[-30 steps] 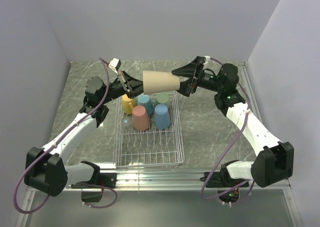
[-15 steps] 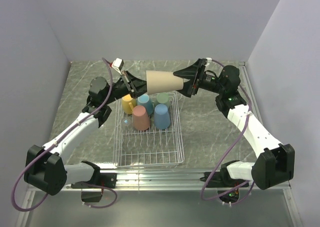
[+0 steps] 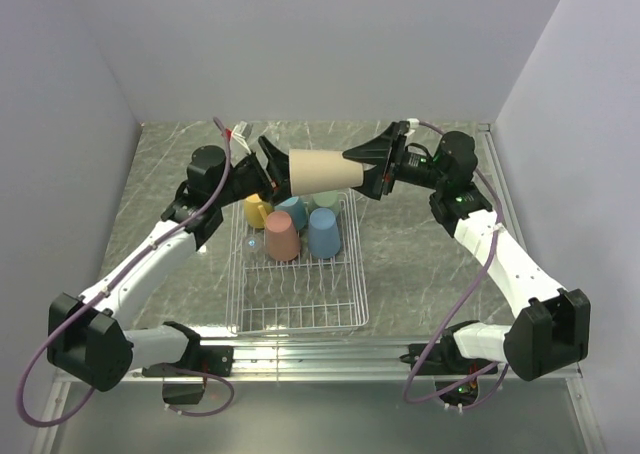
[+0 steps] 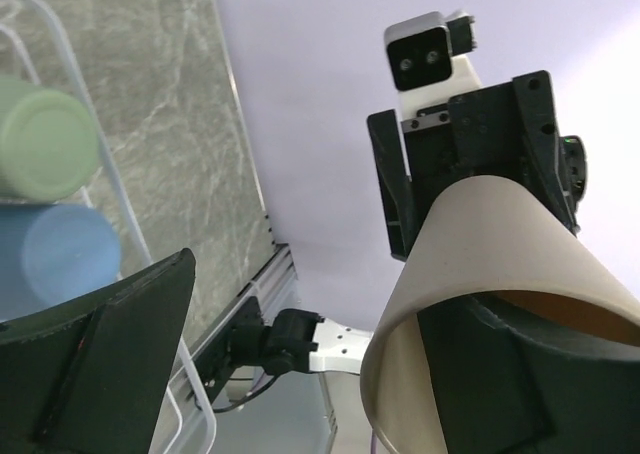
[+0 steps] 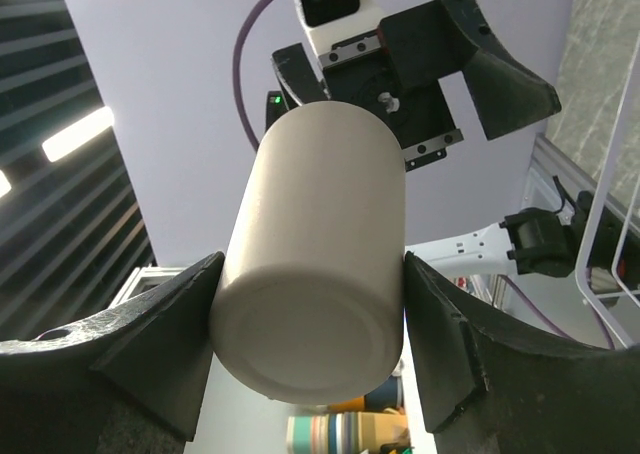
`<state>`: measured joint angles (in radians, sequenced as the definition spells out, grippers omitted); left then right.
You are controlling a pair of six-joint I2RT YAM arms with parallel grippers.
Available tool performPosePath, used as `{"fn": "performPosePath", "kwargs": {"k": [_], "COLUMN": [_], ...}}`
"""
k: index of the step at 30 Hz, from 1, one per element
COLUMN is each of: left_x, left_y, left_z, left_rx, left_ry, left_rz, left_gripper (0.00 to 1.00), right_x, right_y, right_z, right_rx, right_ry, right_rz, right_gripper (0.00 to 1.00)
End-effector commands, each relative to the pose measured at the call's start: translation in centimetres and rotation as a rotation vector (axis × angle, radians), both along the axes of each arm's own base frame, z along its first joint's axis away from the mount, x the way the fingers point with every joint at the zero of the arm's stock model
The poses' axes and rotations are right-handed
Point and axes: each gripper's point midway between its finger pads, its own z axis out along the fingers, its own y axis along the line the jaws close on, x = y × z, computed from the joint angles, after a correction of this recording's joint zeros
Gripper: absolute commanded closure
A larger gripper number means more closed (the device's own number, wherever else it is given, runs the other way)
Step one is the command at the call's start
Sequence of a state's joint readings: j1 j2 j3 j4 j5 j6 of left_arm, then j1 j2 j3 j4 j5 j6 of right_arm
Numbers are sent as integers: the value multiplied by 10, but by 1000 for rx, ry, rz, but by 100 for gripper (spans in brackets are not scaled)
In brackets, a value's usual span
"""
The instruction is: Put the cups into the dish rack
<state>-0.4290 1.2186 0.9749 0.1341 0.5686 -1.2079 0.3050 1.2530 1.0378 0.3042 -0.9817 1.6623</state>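
Hand-over above the dish rack (image 3: 300,296): right claw (image 3: 353,172) grasped the beige cup (image 3: 320,168) by its base; left claw (image 3: 274,171) stood released. Next, probably: invert it, lower it in.

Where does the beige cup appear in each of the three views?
Top external: beige cup upper centre, sideways over the dish rack.
Left wrist: beige cup lower right, open rim nearest.
Right wrist: beige cup centre, base nearest.
Shared landmark: dish rack wires.
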Motion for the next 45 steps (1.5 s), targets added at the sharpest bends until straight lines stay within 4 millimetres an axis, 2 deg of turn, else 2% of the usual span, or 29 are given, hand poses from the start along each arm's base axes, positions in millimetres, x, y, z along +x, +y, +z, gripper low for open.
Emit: {"fn": "performPosePath", "kwargs": {"k": [1, 5, 10, 11, 12, 13, 14, 15, 16, 17, 18, 19, 20, 22, 26, 28, 30, 31, 34, 40, 45], "left_x": [-7, -16, -29, -27, -28, -30, -29, -29, -30, -24, -28, -23, -18, -19, -13, -11, -8, -7, -4, 1, 1], "left_y": [11, 27, 49, 58, 63, 68, 79, 84, 90, 102, 110, 120, 131, 143, 145, 142, 142, 141, 138, 137, 136], "left_z": [3, 1, -1, -6, -7, -4, -6, -4, -3, 7, -2, 9, 11, 13, 10, 5, 1, -2, -6, -8, -11], "left_rx": [83, 117, 133, 149, 157, 171, 192, 206, 234, 260, 308, 347, 389, 452, 474, 468, 461, 456, 455, 480, 482], "left_ry": [-25, -33, -38, -23, -24, -46, -26, -30, -50, -73, -21, -63, -60, -43, -31, -10, -3, 7, 19, 21, 32], "left_rz": [33, 56, 86, 108, 120, 132, 162, 178, 189, 245, 267, 306, 365, 404, 404, 395, 401, 398, 381, 363, 355], "left_gripper": [5, 4, 3, 4, 4, 4, 4, 4, 4, 4, 4, 4, 4, 4, 5, 6, 7, 7, 9, 11, 12], "right_x": [-15, -10, 8, 10, 12, 18, 21, 16, 18, 22, 13, 11, 12, -3, -29, -46, -58, -60, -64, -66, -80], "right_y": [-6, -14, -38, -41, -45, -50, -52, -55, -57, -62, -67, -69, -77, -80, -78, -71, -63, -65, -63, -53, -40], "right_z": [20, 12, -6, -7, -16, -10, -17, -34, -31, -43, -61, -63, -73, -83, -114, -133, -143, -153, -165, -164, -164], "right_rx": [1, -28, -83, -107, -139, -167, -233, -299, -346, -439, -509, -552, -628, -689, -854, -949, -992, -1028, -1063, -1142, -1143], "right_ry": [-106, -110, -84, -124, -82, -108, -188, -109, -137, -202, -126, -141, -177, -163, -204, -215, -239, -234, -238, -287, -311], "right_rz": [16, -10, -66, -78, -88, -121, -130, -123, -131, -147, -131, -129, -141, -123, -54, -5, 29, 24, 20, 42, 94], "right_gripper": [100, 100, 100, 100, 100, 100, 100, 100, 100, 100, 100, 100, 100, 100, 100, 100, 100, 100, 100, 100, 100]}}
